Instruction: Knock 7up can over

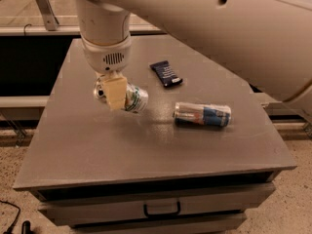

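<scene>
The 7up can is white with green markings. It lies tipped on its side on the grey table, left of centre, with its silver top pointing left. My gripper hangs from the white arm straight over the can's left half and hides part of it. It is right at the can.
A blue-and-silver can lies on its side to the right of the 7up can. A small dark blue wrapped bar lies behind them. The table has a drawer with a handle at the front. The big white arm spans the upper right.
</scene>
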You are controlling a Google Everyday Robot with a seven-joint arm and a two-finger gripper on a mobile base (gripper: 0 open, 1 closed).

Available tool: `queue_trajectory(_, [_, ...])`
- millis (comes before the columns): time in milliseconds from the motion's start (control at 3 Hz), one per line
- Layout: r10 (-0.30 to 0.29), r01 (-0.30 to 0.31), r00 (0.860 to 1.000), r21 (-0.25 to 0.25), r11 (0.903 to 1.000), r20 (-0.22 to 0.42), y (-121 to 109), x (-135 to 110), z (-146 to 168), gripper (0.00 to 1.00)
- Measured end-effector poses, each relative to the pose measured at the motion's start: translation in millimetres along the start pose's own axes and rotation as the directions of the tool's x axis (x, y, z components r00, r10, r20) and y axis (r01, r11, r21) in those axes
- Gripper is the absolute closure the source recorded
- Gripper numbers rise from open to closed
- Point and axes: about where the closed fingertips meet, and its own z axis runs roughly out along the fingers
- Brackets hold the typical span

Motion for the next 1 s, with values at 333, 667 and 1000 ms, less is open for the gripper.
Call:
queue_trajectory(333, [-0.025, 0.025, 0.999, 0.0, 0.9997, -0.037, -2, 2, 0, 0.36])
queue_trajectory(667, [-0.043, 0.042, 0.997, -0.012, 0.9991, -0.062, -2, 3, 3, 0.12])
queue_trajectory(1000, [-0.049, 0.045, 0.997, -0.054, 0.9975, -0.066, 5, 3, 14, 0.0])
